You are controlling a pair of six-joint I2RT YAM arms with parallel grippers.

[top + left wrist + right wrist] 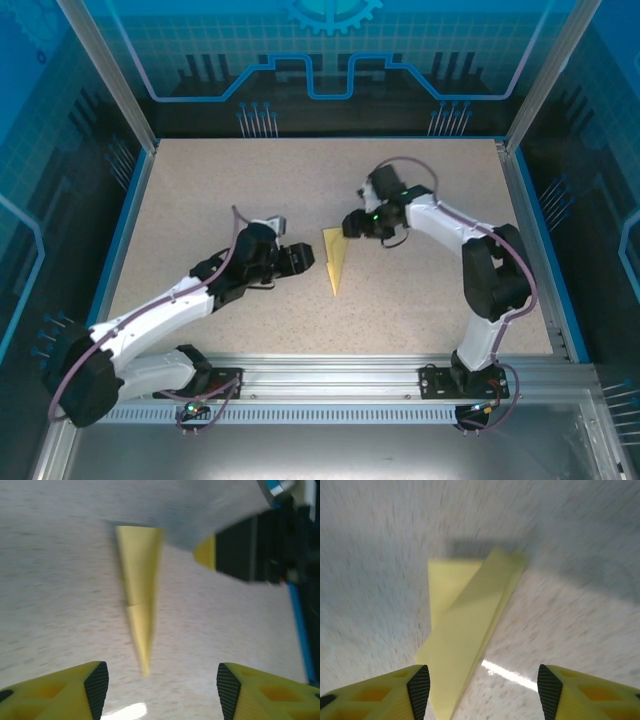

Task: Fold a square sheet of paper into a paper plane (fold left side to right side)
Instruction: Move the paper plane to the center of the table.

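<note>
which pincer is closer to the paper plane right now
Right, narrowly. The right pincer hangs open over the wide far end of the paper plane. The left pincer, also open, sits off its left edge with bare table between.

We see the paper plane [335, 258] lying near the middle of the speckled table [200, 190], a slim pale-yellow wedge with its broad end toward 12 o'clock and its sharp tip toward 6 o'clock. The left gripper [308, 258] sits raised at the plane's 9 o'clock, just beside its long edge, with its arm stretching back toward 8 o'clock. The right gripper [348, 227] is at the plane's 1 o'clock, right by the broad end, and its arm bends away toward 4 o'clock. From above we cannot judge either gripper's jaw spacing or whether it touches the paper.
</note>
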